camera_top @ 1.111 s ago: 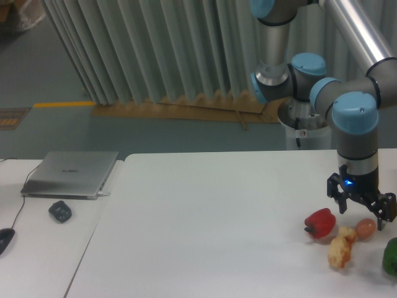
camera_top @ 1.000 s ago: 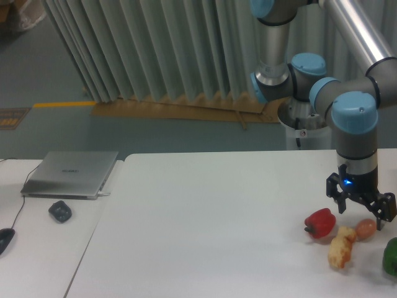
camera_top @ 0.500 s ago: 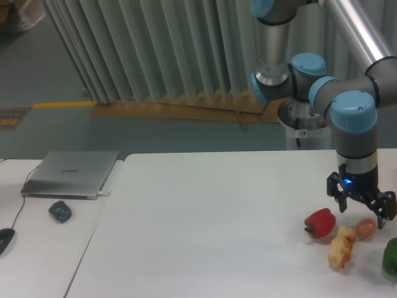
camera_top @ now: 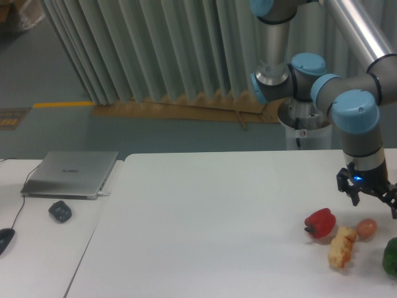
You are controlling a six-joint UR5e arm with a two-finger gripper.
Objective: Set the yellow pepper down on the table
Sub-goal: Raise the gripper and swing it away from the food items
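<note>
Claw (camera_top: 373, 201) above table (camera_top: 205, 217), empty, yellow pepper not visible

A single fixed camera looks from the front, raised and tilted down across the white table (camera_top: 211, 223), at middling distance. It faces a pleated grey curtain (camera_top: 155, 49) behind (there is no second view to share anything with). The laptop (camera_top: 71, 174) lies at left; the arm (camera_top: 356, 118) stands at right, partly cropped.
</note>
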